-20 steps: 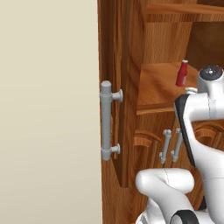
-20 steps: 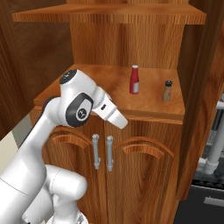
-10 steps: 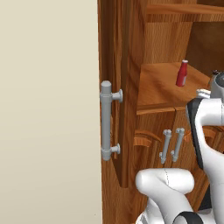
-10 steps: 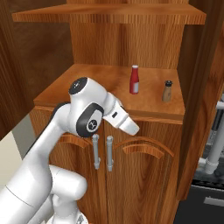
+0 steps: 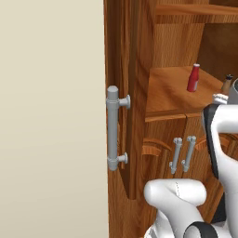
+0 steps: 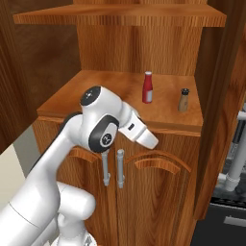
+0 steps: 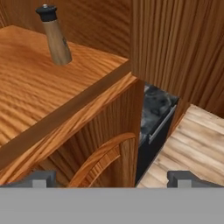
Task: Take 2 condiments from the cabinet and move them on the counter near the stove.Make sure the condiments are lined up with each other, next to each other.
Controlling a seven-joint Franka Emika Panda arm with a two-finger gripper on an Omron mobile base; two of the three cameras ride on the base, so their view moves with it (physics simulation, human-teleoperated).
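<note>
We are holding our gripper (image 7: 109, 178) wide open and empty, its two dark fingertips (image 7: 40, 178) standing far apart below and in front of the cabinet (image 6: 158, 158)'s shelf edge, close to the front right corner of that shelf. Just beyond that front edge the tan-brown shaker (image 6: 183, 100) is standing upright near the shelf's right side, its long axis vertical and its black cap pointing up; in the hand view it is leaning slightly because the camera is rolled. Farther back and toward the middle of the shelf (image 6: 72, 93), the red bottle (image 6: 147, 87) is also standing upright, pale cap on top, well apart from the shaker. Below the shelf we are seeing the arched doors with their grey bar handles (image 6: 112, 167).
</note>
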